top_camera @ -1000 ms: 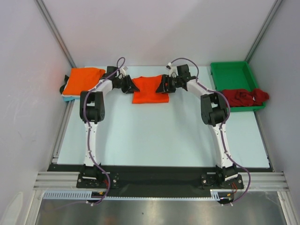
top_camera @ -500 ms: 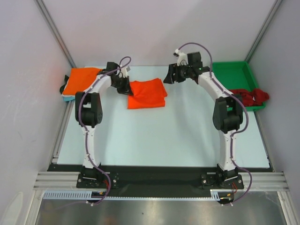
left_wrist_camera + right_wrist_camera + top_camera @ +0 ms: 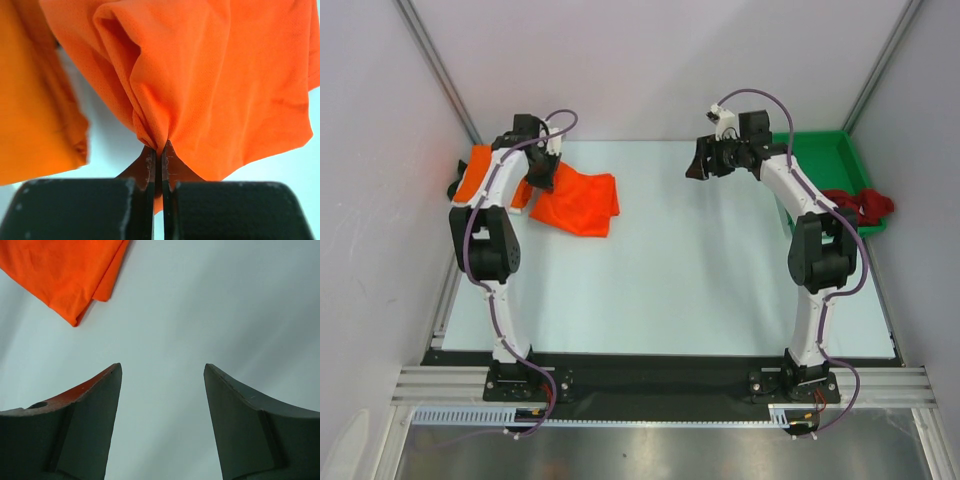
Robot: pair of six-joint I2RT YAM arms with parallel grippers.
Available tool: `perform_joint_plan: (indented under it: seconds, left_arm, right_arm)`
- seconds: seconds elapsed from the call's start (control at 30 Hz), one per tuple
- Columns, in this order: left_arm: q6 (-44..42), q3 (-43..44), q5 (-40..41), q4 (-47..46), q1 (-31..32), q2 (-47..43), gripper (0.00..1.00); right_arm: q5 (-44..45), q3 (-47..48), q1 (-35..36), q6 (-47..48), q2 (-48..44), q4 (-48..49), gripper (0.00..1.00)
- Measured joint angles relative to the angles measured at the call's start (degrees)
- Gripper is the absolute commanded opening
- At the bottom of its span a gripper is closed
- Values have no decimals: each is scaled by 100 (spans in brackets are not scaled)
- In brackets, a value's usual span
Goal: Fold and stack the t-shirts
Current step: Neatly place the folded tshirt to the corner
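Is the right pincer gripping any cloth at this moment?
No: the right wrist view shows the right pincer open, only table between its fingers, the orange t-shirt lying apart at upper left.

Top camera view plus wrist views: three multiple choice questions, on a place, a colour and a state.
1. The dark red cloth t-shirt lies: A in a blue bucket; B on the green plastic tray's near end; C on a wooden shelf.
2. The gripped cloth shirt in the left pincer is: A pale blue; B bright orange; C dark red.
3. The right pincer is: A shut on cloth; B shut, empty; C open, empty.
Key: B, it drapes over the tray's rim; B, orange folds are pinched there; C, a wide gap, nothing in it.
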State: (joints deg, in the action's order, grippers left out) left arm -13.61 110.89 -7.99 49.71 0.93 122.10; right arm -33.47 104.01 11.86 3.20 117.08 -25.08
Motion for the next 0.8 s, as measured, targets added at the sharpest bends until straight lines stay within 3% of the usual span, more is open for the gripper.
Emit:
perform_joint_plan:
  seconds: [0.37, 0.8]
  left_arm:
    - [-890, 293, 1705, -286, 232, -181, 0]
    - [-1163, 404, 2396, -503, 238, -667, 0]
  right_arm:
    - [-195, -103, -201, -190, 2, 55, 72]
    - [-192, -509, -216, -258, 2, 160, 72]
